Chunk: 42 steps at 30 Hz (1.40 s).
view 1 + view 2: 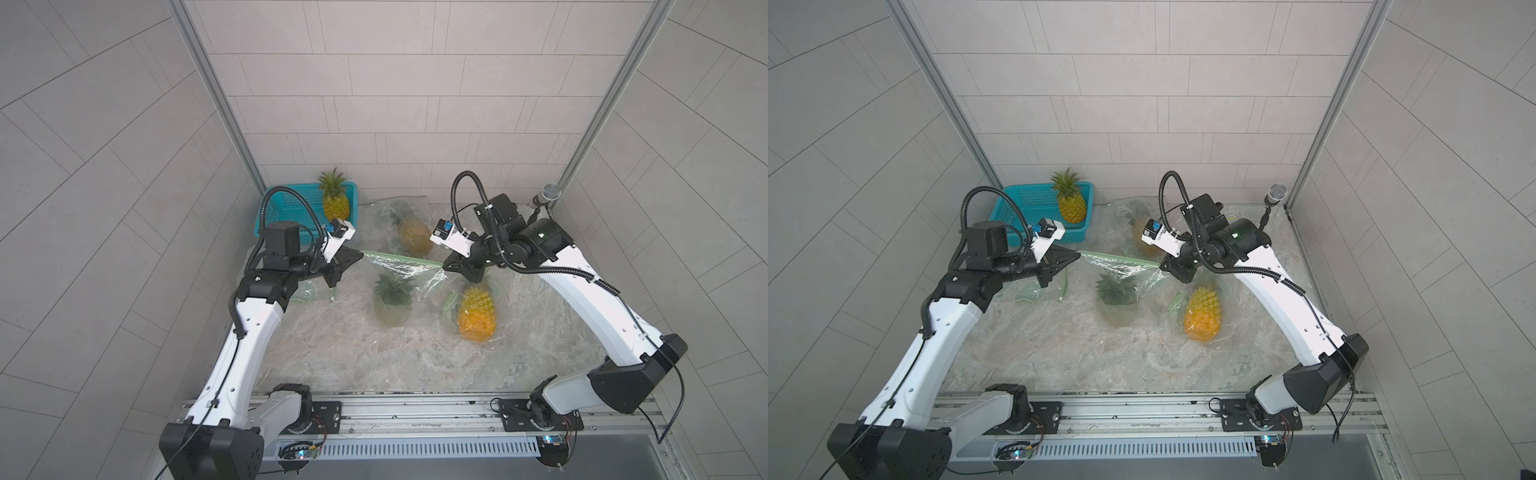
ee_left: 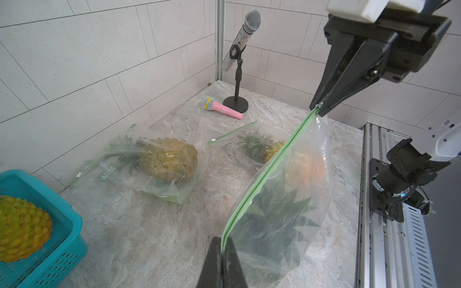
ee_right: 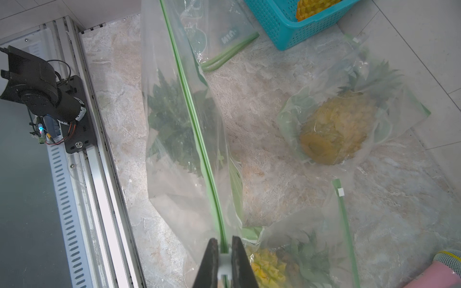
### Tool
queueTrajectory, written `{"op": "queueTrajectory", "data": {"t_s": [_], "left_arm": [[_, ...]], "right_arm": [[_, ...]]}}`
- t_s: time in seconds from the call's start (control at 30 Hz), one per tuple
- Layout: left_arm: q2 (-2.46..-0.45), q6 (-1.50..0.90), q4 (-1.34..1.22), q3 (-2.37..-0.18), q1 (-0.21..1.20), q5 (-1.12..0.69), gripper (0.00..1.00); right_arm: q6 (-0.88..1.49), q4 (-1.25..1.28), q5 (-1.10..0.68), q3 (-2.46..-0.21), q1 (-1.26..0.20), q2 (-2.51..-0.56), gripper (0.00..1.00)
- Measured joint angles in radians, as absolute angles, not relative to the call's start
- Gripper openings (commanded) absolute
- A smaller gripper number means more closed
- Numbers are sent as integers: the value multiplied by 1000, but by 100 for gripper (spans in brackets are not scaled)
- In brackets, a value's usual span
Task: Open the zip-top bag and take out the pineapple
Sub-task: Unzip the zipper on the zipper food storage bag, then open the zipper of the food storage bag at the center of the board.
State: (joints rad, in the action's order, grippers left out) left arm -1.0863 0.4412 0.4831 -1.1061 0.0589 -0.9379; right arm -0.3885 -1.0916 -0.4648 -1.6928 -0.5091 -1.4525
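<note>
A clear zip-top bag (image 1: pixel 411 272) stands on the table, its green zip strip (image 1: pixel 399 258) pulled taut between both grippers. My left gripper (image 1: pixel 360 252) is shut on one end of the strip (image 2: pixel 222 243). At the other end, my right gripper (image 1: pixel 444 264) is shut on the white zip slider (image 3: pixel 224 264). The two sides of the strip (image 2: pixel 264 174) lie together along its length. The pineapple (image 1: pixel 392 297) sits on the table inside the bag with its green crown (image 3: pixel 174 119) showing through the plastic.
A teal basket (image 1: pixel 282 208) at the back left holds a bare pineapple (image 1: pixel 334 203). Two other bagged pineapples lie at the back (image 1: pixel 413 235) and right (image 1: pixel 477 316). An empty bag (image 1: pixel 307 291) lies under my left arm. A microphone stand (image 1: pixel 550 193) and pink microphone (image 2: pixel 222 108) occupy the back right corner.
</note>
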Motion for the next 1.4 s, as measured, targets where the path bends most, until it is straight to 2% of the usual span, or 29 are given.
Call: {"op": "queueTrajectory", "data": {"t_s": [0.73,1.03,1.4], "left_arm": [[-1086,434,477,-1102,52,-941,0],[-1086,437,456,-1085,45,-1023,0],[-1087,439,437,-1074,155,-1041,0]], "right_arm": [[-389,-1112,-435,-1677,-492,-1431,10],[-392,-1112,-486,-1658,-482,-1425,8],[-390,-1071,-564,-1644,-484,-1416,8]]}}
